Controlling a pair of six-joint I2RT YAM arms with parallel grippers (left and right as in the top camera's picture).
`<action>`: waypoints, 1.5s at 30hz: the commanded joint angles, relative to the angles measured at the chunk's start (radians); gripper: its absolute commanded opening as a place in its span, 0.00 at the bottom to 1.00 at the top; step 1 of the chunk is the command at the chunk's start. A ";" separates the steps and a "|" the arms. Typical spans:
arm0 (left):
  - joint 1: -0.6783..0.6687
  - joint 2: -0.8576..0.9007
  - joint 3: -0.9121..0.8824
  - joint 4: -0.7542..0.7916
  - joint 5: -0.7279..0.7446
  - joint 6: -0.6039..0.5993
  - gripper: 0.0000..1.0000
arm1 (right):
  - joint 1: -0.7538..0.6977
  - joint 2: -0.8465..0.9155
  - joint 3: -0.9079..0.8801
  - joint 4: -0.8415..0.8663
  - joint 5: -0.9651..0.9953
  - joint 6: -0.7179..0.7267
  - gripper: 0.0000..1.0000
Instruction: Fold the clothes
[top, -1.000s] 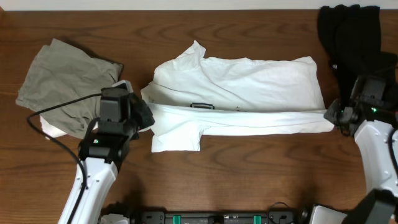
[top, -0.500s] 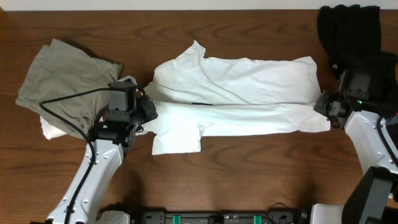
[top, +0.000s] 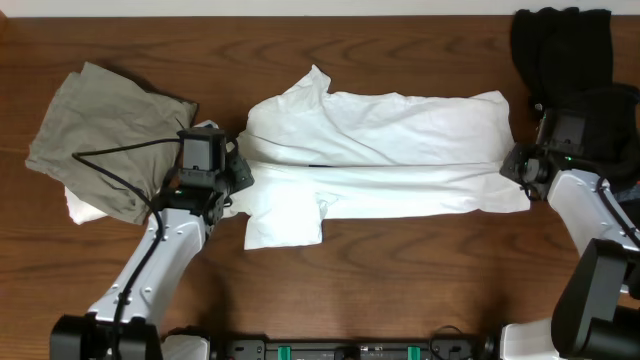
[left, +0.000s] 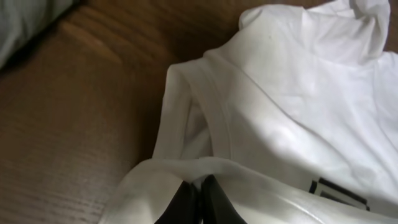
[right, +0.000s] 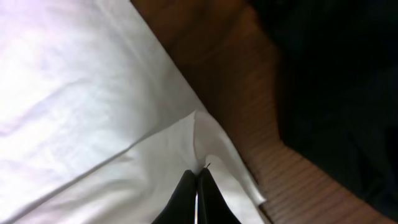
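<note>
A large white T-shirt (top: 400, 130) lies stretched crosswise on the wooden table, its near long edge folded over toward the far side. My left gripper (top: 238, 175) is at its left end, near the collar. In the left wrist view it (left: 200, 186) is shut on a fold of white cloth (left: 292, 93), and a small dark-edged print (left: 339, 193) shows beside it. At the shirt's right end my right gripper (top: 510, 168) is also shut. The right wrist view shows it (right: 198, 175) pinching the cloth's edge (right: 81, 93). One short sleeve (top: 285, 215) lies flat toward the near side.
A grey-green garment (top: 100, 130) lies crumpled at the left, over a bit of white cloth (top: 80, 208). A black garment (top: 560, 50) is heaped at the far right corner, close to the right arm. Bare wood (top: 400, 290) runs along the near side.
Both grippers have moved toward the far side and slightly inward, carrying the shirt's near edge with them. The folded band now lies higher over the shirt body.
</note>
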 joint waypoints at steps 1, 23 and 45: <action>-0.002 0.023 0.022 0.029 -0.043 0.017 0.06 | 0.011 0.028 0.011 0.019 0.029 0.005 0.01; -0.002 0.129 0.022 0.103 -0.044 0.017 0.12 | 0.010 0.119 0.011 0.157 0.029 0.027 0.04; -0.003 -0.151 0.022 -0.169 -0.029 0.053 0.33 | 0.010 0.093 0.012 0.089 -0.024 -0.024 0.21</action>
